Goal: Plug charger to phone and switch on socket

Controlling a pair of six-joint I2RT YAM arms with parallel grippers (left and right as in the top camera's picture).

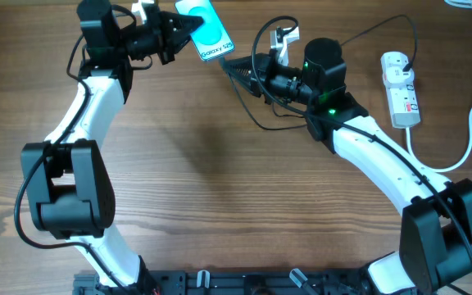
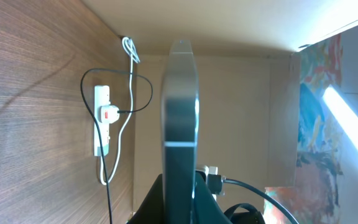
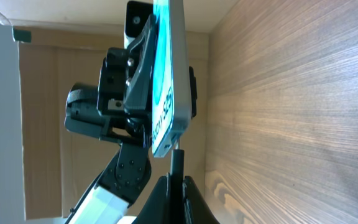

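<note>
Overhead | phone (image 1: 211,37): "Galaxy S25", in left claw (image 1: 188,26) | charger (image 3: 176,157) in right claw (image 1: 236,72)

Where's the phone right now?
Overhead, the phone is near the top middle, gripped by the left claw, with the right claw holding the charger plug at its lower end.

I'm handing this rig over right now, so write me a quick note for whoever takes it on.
Left gripper: shut on the phone, held off the table.
Right gripper: shut on the charger, plug tip at the phone's bottom edge; seated or not, unclear.
Adapter sits in the socket at table's right.
Left to do: confirm the plug-in, switch on the socket.
</note>
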